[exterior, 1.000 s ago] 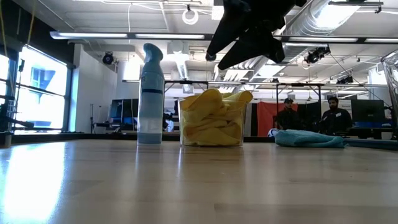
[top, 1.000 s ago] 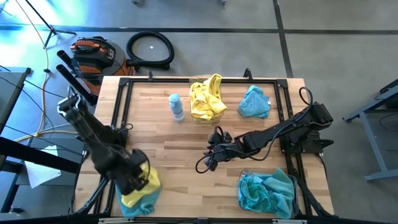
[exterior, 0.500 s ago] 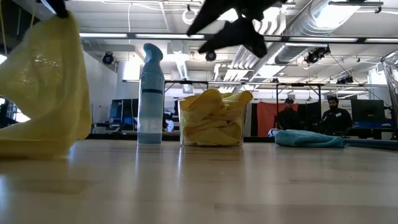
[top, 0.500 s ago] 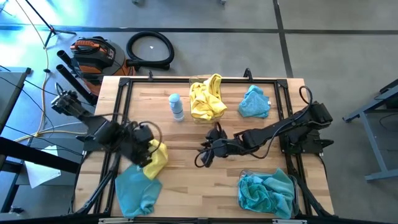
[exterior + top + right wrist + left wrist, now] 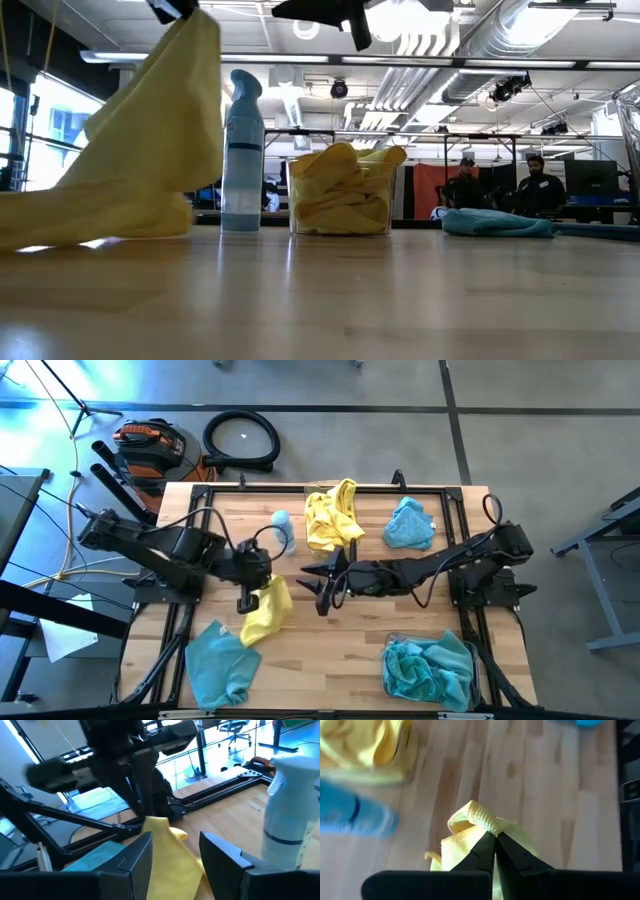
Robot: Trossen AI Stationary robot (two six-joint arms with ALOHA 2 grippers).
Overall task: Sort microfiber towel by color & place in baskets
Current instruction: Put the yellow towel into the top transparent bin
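Left wrist view: my left tool [image 5: 494, 839] is pinched tight on a fold of the yellow towel [image 5: 265, 612], which hangs limp, its tail trailing on the table [image 5: 340, 650]. It looks light and floppy, so a bunched edge holds best. My right tool [image 5: 318, 586] waits open just beside it.

The high camera looks straight down on the whole surface [image 5: 330, 650]. The low one sits at surface height, facing the room. Each wrist camera looks closely past its own fingers. All four share the yellow towel [image 5: 266, 612] [image 5: 140, 160] [image 5: 480, 832] [image 5: 167, 857].
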